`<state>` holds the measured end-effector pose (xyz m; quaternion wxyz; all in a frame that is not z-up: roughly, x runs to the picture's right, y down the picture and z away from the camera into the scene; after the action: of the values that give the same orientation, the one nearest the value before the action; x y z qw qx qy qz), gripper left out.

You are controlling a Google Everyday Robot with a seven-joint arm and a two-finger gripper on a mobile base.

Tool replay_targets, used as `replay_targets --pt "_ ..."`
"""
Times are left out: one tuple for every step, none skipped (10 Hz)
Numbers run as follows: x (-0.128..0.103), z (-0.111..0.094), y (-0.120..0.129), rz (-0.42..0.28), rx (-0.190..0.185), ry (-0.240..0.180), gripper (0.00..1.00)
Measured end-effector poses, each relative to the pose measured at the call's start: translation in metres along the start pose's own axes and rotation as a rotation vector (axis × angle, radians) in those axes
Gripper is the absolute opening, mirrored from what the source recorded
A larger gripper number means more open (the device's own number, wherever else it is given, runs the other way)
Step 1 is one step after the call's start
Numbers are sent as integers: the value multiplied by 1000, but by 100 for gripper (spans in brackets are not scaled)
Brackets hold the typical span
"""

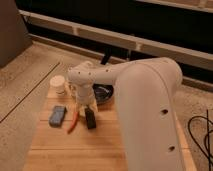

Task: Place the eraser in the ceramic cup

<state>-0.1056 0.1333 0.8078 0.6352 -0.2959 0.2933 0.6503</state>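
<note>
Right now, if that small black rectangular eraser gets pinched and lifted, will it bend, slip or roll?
Probably stiff: the black eraser looks like a solid block. Flat-sided, so unlikely to roll. Its gloss may make it slippery. The gripper hangs close over it.

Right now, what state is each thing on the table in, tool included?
ceramic cup: upright, back left of the table.
eraser: lying flat, outside the cup.
blue block: lying flat.
orange stick: lying flat beside the eraser.
dark bowl: upright, partly behind the arm.
tool: low, directly above the eraser.
</note>
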Motion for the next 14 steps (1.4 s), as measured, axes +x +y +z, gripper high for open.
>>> replay_targets --pt "0 4 0 -9 3 13 65" --pt "-2 4 -3 -5 7 15 65" --pt "-3 4 -5 -3 13 16 65" --pt "-6 -3 -12 5 21 5 65" --pt "-7 -4 -18 14 31 3 65" --pt "-6 -5 -22 23 40 7 65" --pt "-5 -5 -24 28 43 12 65" --pt "-3 -2 -25 30 50 26 65" --pt "-1 0 -24 26 56 38 65" --pt "0 3 -21 15 61 48 64" --pt "1 7 -16 -9 59 58 54" --pt "1 9 -15 -23 58 63 45" --pt "1 11 -12 -36 56 68 35" --pt "1 12 -10 -47 53 71 23"
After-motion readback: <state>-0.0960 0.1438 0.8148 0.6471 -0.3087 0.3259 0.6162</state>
